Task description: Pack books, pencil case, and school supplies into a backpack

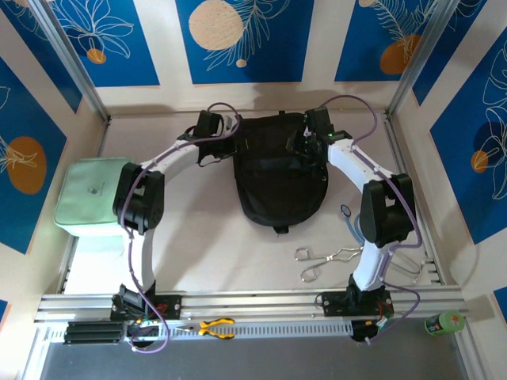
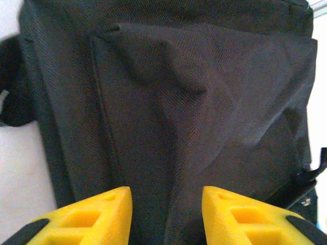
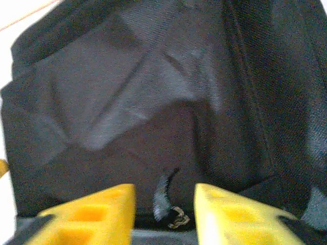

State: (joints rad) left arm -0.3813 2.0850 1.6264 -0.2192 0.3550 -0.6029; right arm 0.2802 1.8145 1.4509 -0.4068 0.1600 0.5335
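White table [image 1: 206,253] sits between blue flower walls [image 1: 119,39]. Green pouch [image 1: 89,194] lies at the left. Left claw [image 2: 164,199] is open, holding nothing, just left of the backpack [image 1: 277,186], which lies in the middle near the back. Right claw [image 3: 164,196] is open too, at its right side. Tongs [image 1: 333,257] lie front right.

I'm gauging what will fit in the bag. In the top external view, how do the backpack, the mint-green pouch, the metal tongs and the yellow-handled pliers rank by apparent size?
Largest to smallest:
1. backpack
2. mint-green pouch
3. metal tongs
4. yellow-handled pliers
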